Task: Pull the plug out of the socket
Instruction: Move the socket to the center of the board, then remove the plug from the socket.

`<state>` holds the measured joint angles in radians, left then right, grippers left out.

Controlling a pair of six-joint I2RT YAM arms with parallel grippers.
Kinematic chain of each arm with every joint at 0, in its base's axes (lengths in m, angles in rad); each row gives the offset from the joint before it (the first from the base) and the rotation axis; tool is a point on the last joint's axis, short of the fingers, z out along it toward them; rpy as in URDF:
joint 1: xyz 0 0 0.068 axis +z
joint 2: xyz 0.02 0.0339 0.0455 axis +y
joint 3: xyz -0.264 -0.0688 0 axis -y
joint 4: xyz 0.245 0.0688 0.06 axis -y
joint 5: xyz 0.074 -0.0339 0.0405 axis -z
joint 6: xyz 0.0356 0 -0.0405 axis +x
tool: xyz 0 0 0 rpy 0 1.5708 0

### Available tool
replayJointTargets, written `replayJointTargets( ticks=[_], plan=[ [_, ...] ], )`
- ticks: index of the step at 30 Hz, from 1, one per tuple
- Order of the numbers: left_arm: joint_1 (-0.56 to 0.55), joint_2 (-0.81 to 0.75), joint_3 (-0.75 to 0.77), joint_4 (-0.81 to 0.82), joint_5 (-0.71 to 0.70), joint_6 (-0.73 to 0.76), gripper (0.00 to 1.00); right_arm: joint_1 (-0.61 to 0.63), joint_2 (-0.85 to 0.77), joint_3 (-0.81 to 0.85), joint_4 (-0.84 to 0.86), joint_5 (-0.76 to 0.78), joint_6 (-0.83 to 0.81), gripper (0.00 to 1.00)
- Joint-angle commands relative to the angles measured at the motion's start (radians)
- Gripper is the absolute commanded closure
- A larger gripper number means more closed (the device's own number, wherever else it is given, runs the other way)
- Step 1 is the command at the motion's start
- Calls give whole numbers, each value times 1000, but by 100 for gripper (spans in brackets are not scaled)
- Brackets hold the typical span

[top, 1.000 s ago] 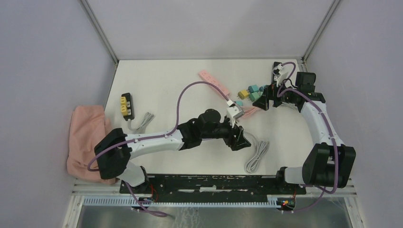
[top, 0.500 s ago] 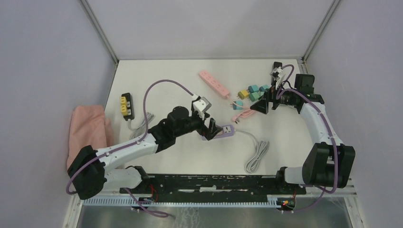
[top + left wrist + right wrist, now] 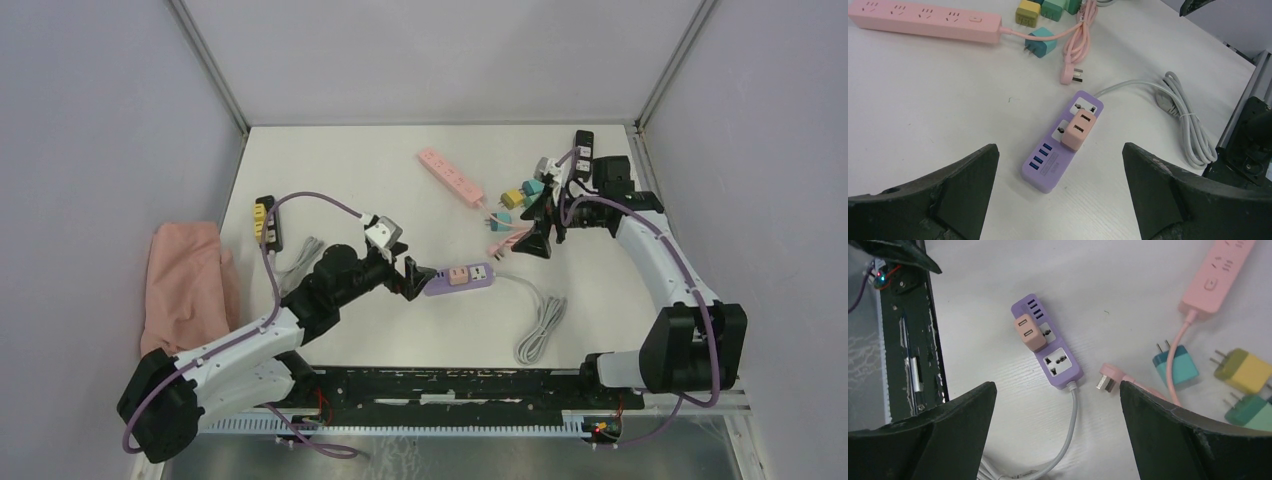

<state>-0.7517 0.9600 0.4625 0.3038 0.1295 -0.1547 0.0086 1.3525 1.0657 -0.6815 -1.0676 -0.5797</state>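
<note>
The socket is a purple power strip lying flat on the white table, with a peach plug seated in it. In the left wrist view the plug stands on the strip, beside a row of blue USB ports. My left gripper is open just left of the strip's end and holds nothing. My right gripper hovers open to the strip's upper right. Looking down from it, the right wrist view shows the plug and the strip.
The strip's white cable runs to a coil. A pink power strip lies to the left of the right gripper, with its pink cord and several coloured adapters near the gripper. A black-and-yellow strip and a pink cloth are at the left.
My left gripper has opened and drawn back to the left, uncovering the purple strip with its plug still in. My right gripper has shifted slightly left and down.
</note>
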Motion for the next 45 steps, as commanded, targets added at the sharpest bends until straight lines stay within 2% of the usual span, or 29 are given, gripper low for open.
replayJointTargets(
  ticks=[1,5,7,14,20,26,30,34,38,45],
  plan=[
    [6,-71,-50,103,-20,3,1,75,37,125,-224,-41,-373,0],
    [6,-131,-125,182,4,38,1,188,129,235,-417,-23,-566,0],
    [7,-153,-162,222,10,53,1,242,161,260,-448,-5,-602,0],
    [5,-190,-293,402,43,72,0,458,173,201,-303,166,-538,0],
    [6,-178,-311,411,53,74,0,586,218,151,-156,315,-393,0],
    [6,-134,-314,426,94,83,0,657,274,145,-6,503,-267,1],
    [6,-106,-314,439,116,85,0,697,332,168,-2,580,-263,12],
    [5,-87,-321,450,130,86,1,729,357,168,0,622,-271,27],
    [5,-62,-329,478,158,86,1,729,358,161,22,648,-255,53],
    [5,53,-333,582,258,102,3,728,350,132,46,681,-253,83]
  ],
)
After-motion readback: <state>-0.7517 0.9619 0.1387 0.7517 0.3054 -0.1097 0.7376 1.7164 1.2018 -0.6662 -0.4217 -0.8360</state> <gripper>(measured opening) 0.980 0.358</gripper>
